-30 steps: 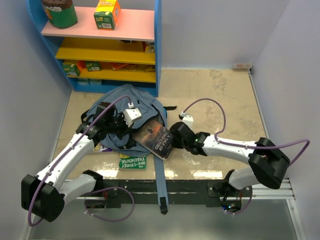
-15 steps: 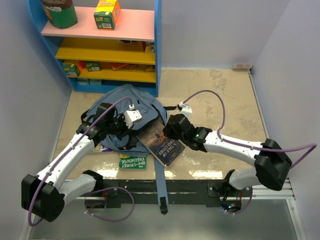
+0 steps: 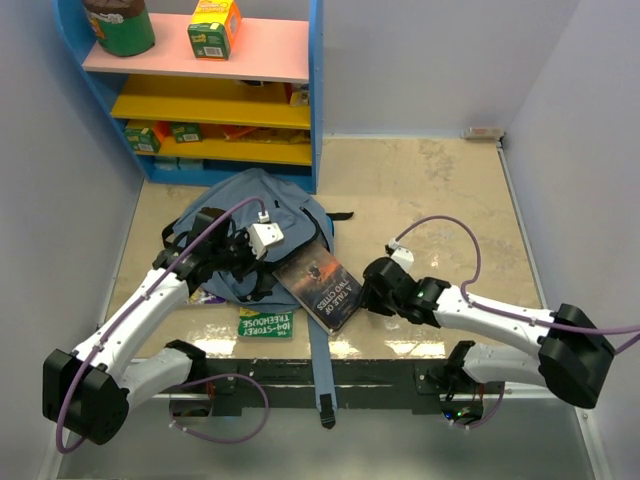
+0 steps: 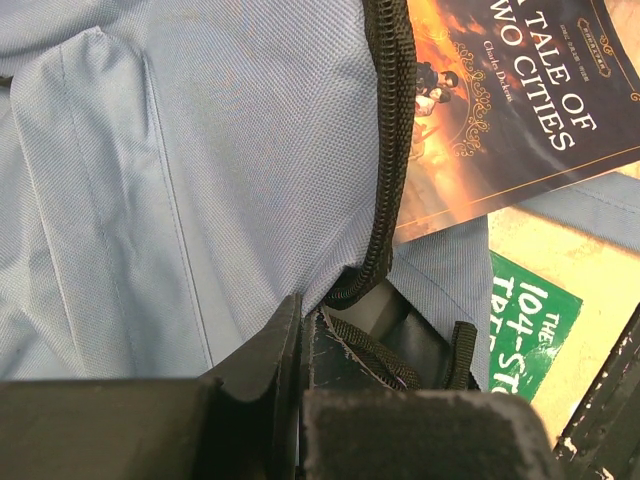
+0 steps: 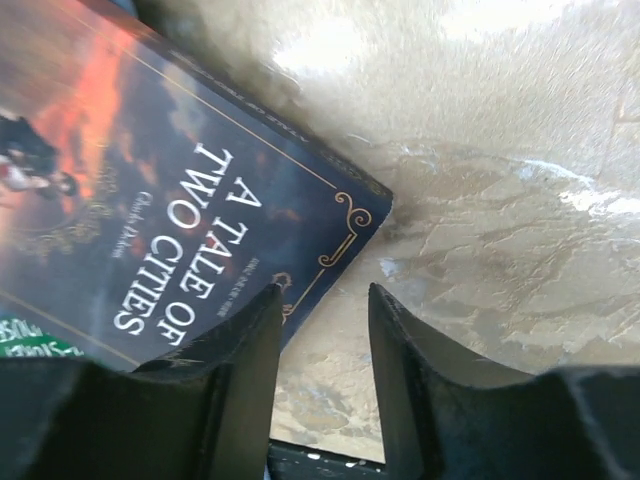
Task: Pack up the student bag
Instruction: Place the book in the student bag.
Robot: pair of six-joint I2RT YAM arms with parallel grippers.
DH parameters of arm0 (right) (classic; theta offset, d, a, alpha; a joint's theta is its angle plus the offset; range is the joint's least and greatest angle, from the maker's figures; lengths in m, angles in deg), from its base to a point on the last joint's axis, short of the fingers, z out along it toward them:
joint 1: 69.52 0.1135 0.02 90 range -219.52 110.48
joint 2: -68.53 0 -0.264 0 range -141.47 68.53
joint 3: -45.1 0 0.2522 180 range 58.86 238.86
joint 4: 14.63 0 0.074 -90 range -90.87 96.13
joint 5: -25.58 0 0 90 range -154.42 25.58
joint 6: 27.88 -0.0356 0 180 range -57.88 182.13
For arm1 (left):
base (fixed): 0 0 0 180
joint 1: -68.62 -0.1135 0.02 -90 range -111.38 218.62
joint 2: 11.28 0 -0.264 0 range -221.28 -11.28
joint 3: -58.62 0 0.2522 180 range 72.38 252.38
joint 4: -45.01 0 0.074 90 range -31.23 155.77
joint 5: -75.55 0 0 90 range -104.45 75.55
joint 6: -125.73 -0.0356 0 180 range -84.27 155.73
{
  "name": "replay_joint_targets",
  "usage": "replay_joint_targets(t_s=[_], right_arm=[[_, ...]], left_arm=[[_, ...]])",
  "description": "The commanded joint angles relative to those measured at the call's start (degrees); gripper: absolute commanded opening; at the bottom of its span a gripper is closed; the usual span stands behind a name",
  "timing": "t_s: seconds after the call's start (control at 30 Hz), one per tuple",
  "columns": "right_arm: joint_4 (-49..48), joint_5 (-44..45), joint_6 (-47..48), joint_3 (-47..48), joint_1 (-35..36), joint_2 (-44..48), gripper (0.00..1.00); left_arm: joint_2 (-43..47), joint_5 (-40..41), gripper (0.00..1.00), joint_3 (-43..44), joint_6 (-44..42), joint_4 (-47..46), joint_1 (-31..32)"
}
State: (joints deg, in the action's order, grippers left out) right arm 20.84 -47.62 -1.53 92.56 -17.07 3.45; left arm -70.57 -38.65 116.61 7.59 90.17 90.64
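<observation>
- The student bag point(image 3: 250, 200), a large soft slate-blue fabric backpack, lies flat on the left part of the beige marbled table point(image 3: 430, 190), just in front of a blue shelf unit point(image 3: 316, 100).
- The left gripper point(image 4: 300, 330) is clenched on the black zip edge of the student bag at its mouth, lifting the fabric there.
- A dark paperback with an orange-lit cover, "A Tale of Two Cities" point(image 3: 320, 285), rests with one end tucked under that zip edge and the other end out on the table.
- The right gripper point(image 5: 325, 300) stands just beside the paperback's outer corner, jaws parted and nothing between them.
- The paperback's long axis runs diagonally, from the bag mouth down towards the right arm. The bag therefore lies up and to the left of the right gripper, which is the nearer tool to the free end. A push along that axis looks the likely next move.
- A green paperback point(image 3: 265, 323) lies at the bag's near edge, unpacked.
</observation>
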Motion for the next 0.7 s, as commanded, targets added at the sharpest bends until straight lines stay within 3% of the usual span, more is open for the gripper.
replay_joint_targets(t_s=[0.0,0.27,0.43,0.67], right_arm=[[-5.6,-1.9,-1.4,-1.2,-0.2,-2.5,0.4],[-13.4,-4.3,-1.3,-4.6,-0.5,-6.1,0.41],[-23.5,-6.5,-2.3,-9.5,-1.6,-6.6,0.43],[-33.2,-4.6,-1.1,-11.9,-1.6,-1.8,0.35]], left_arm=[[0.2,0.2,0.0,0.9,-0.2,1.1,0.0],[-1.0,-0.2,0.0,1.6,-0.2,1.3,0.0],[-1.3,-0.2,0.0,2.4,-0.1,1.7,0.0],[-1.3,-1.5,0.0,3.1,-0.1,2.5,0.1]])
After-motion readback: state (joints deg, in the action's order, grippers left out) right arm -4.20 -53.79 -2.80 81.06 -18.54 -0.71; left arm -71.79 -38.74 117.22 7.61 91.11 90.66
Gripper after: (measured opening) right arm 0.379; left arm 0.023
